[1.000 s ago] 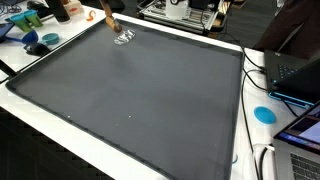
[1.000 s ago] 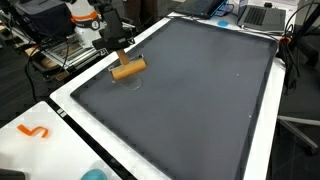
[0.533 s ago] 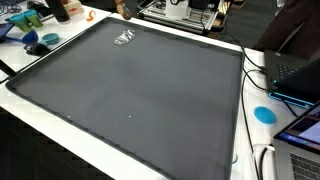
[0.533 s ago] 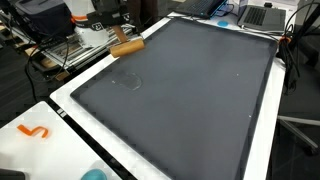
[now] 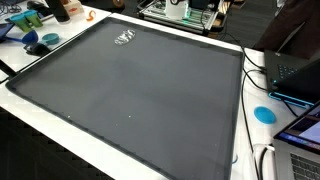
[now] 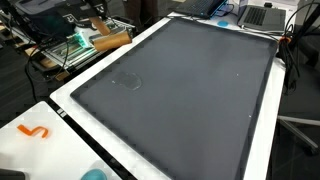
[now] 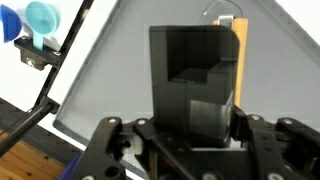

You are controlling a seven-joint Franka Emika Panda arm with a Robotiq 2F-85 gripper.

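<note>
Pincer [image 7: 195,85] of mine clamps a wooden roller [image 6: 110,42], jaws drawn in on its sides, out beyond the rim of the white table [image 6: 62,110], near its dark mat [image 6: 190,90]. Light, stiff and smooth, I judge; best held across the middle so it cannot swivel.

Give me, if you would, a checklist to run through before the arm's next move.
1. Grip: tool shut on wooden piece: ok.
2. Clearance: wooden piece hangs clear of the dark mat: ok.
3. Sight: white mark on the mat shows in both exterior views: ok.
4. Centring of the grip on the piece: cannot tell.
5. Surroundings: blue disc lies on the white table, off the mat: ok.
</note>
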